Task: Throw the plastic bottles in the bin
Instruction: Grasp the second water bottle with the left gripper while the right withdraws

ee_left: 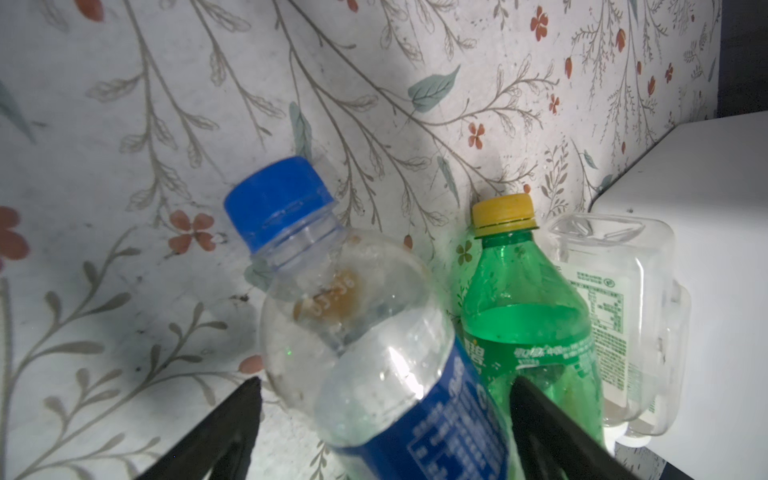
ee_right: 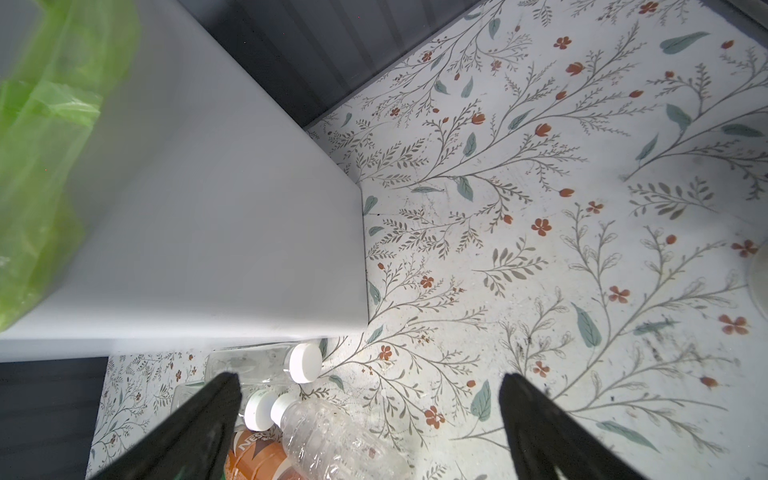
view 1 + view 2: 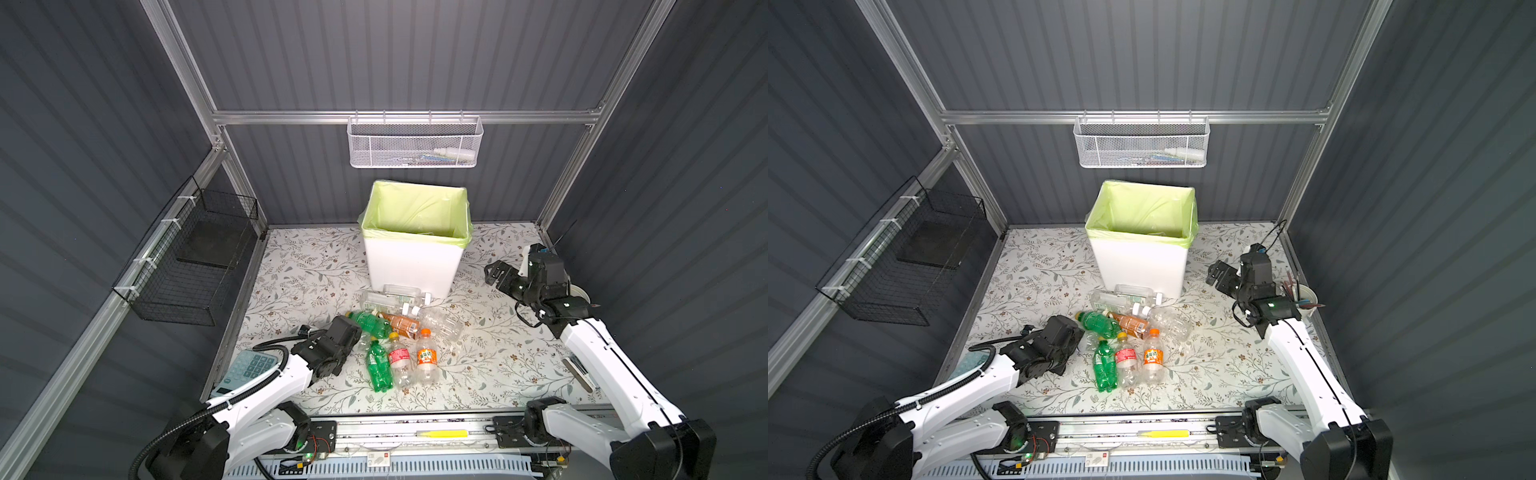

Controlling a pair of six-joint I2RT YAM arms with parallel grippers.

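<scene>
Several plastic bottles (image 3: 400, 361) lie in a heap on the floral table in front of the bin (image 3: 415, 266), which is white with a lime-green liner. My left gripper (image 3: 356, 337) is low at the heap's left edge. In the left wrist view the left gripper (image 1: 384, 384) is open, with a clear blue-capped, blue-labelled bottle (image 1: 419, 332) lying between its fingers and a gap showing on one side. A green bottle (image 1: 528, 324) lies right beside it. My right gripper (image 3: 494, 272) hangs open and empty to the right of the bin (image 2: 208, 208), above bare table in the right wrist view (image 2: 370, 378).
A white mesh basket (image 3: 415, 143) hangs on the back rail and a black wire basket (image 3: 187, 266) on the left wall. A calculator (image 3: 249, 370) lies under my left arm. A white cup of pens (image 3: 1304, 297) stands by my right wrist.
</scene>
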